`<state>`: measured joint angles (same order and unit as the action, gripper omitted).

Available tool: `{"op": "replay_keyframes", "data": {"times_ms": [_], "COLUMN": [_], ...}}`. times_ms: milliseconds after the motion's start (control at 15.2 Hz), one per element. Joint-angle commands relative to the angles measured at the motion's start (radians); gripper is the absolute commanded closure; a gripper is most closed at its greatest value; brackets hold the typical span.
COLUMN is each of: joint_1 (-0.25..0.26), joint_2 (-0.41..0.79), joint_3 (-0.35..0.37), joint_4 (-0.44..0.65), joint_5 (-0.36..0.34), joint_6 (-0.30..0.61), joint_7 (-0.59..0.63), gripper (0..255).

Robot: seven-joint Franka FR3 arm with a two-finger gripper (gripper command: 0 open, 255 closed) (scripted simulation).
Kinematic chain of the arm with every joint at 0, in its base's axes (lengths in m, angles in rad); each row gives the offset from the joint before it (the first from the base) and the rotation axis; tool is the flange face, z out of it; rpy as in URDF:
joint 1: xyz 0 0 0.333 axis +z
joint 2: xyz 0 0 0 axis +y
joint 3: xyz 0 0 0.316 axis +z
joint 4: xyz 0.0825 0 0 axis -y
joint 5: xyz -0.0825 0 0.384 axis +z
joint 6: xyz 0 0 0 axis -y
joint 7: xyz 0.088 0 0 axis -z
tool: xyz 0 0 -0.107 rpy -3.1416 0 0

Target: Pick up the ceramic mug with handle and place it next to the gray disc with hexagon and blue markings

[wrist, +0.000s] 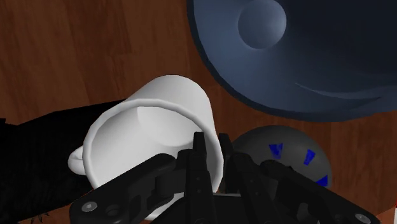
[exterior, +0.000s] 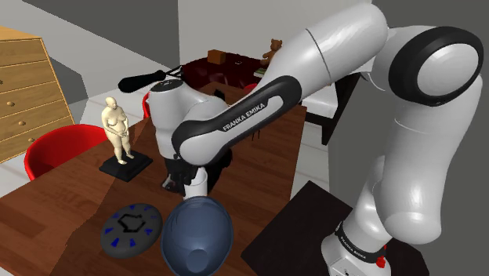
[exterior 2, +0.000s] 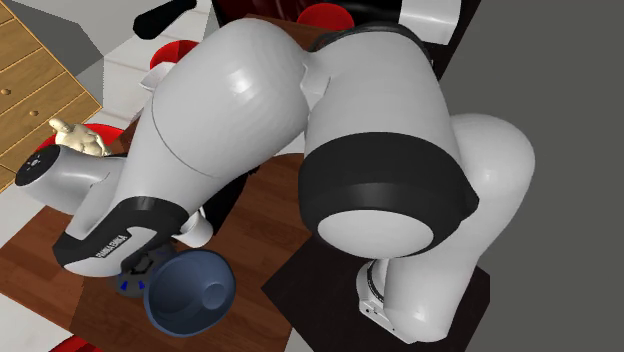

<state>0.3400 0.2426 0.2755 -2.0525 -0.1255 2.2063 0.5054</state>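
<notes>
At the shoulder view's left, we saw a tan figurine [exterior: 117, 129] standing on the wooden counter [exterior: 55, 216]. Lower and further right lay the gray disc [exterior: 132, 229] with blue markings, just beside a dark blue bowl [exterior: 197, 235]. In the wrist view, the claw [wrist: 213, 159] pinched the white mug [wrist: 146, 127] by its wall, close to disc and bowl, handle turned away from the disc.

The counter [exterior: 262, 174] is dark reddish wood with visible grain. The mug [wrist: 153, 127] looks smooth and plain white, softly sheened. The bowl [wrist: 331, 57] is smooth dark blue, faintly glossy. The disc [exterior: 132, 227] is matt grey. The arm [exterior: 345, 55] has glossy white shells.
</notes>
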Motion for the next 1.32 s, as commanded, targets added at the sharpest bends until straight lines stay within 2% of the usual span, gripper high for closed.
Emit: {"op": "replay_keyframes", "data": {"times_ms": [0,1056,1254], "joint_1": [0.002,0.023,0.024], "joint_2": [0.016,0.170,0.179], "joint_3": [-0.002,-0.032,-0.034], "joint_4": [-0.009,-0.036,-0.036], "joint_5": [-0.007,-0.075,-0.079], "joint_6": [0.025,0.199,0.208], "joint_7": [0.006,0.055,0.058], "gripper": [255,255,255]}}
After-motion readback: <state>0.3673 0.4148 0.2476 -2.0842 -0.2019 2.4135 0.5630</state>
